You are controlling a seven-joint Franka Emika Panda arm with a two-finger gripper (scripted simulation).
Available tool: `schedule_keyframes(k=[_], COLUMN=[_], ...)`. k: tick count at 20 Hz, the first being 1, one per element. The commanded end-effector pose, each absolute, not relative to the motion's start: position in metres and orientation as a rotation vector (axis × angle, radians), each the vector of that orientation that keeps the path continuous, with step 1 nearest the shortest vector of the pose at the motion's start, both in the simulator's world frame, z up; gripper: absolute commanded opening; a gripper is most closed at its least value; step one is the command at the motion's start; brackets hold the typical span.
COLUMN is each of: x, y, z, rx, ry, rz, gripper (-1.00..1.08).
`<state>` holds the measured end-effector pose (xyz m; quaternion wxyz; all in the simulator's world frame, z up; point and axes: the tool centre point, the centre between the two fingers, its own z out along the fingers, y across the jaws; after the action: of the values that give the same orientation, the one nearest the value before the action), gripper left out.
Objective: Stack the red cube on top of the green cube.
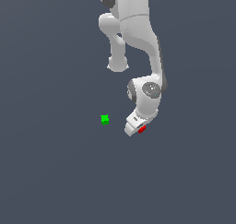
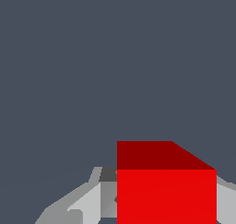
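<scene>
At the low end of the white arm, the gripper (image 1: 139, 129) sits bent toward the grey floor (image 1: 55, 172), and the red cube (image 1: 142, 129) shows as a small red spot right at its tip, half hidden by the white hand body. In the wrist view the red cube (image 2: 166, 186) fills the space directly in front of the camera, with one grey finger (image 2: 87, 202) showing against its side and a sliver of pale grey on the far side of it — the cube lies between the two. Whether the jaws are actually pressing on it I cannot tell; the contact lines are blocky and partly cut off by the frame edge. Whether the cube rests on the floor or is off it cannot be told from either view.

The green cube (image 1: 105, 120) lies apart from the gripper, toward the exterior view's left and slightly higher in that picture. It stands alone on the floor, nothing touching it, and it does not appear in the wrist view.

Above the gripper, the arm (image 1: 138, 38) rises in white rounded links with dark joint rings — a round wrist joint just over the hand, then a long link up to the picture's top edge.
</scene>
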<state>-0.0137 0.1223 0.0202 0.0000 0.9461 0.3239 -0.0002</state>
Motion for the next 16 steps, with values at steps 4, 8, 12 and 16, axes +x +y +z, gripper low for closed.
schedule_keyframes(k=[4,8,12,16], x=[-0.014,-0.014,-0.015,-0.015], y=[0.122,0.122,0.122,0.122], z=[0.021,0.031,0.05,0.079], rx=[2.972,2.971,2.971,2.971], ry=[1.018,1.018,1.018,1.018], rz=[0.0,0.0,0.0,0.0], gripper=[-1.0,-1.0,-1.0,-1.0])
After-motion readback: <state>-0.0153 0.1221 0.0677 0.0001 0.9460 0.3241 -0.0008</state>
